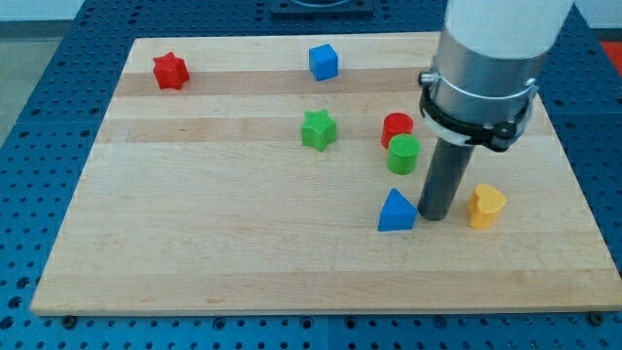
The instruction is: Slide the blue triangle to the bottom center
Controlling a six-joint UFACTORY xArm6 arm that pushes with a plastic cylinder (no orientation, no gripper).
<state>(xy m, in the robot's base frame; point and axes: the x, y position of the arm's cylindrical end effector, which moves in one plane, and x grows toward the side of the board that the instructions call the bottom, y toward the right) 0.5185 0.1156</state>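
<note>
Resting on the pale wooden board (243, 262) over blue pegboard (39, 117), my tip (433, 215) sits just right of the blue triangle block (396, 211); no jaws here to read.

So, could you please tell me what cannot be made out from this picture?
- Red cylinder, camera view: its lower front is covered by the green cylinder, so whether the two touch cannot be told.
- Arm housing, camera view: cut off by the view's top edge.
- My tip, camera view: it stands between the blue triangle and the yellow block; contact with the triangle is unclear.
</note>
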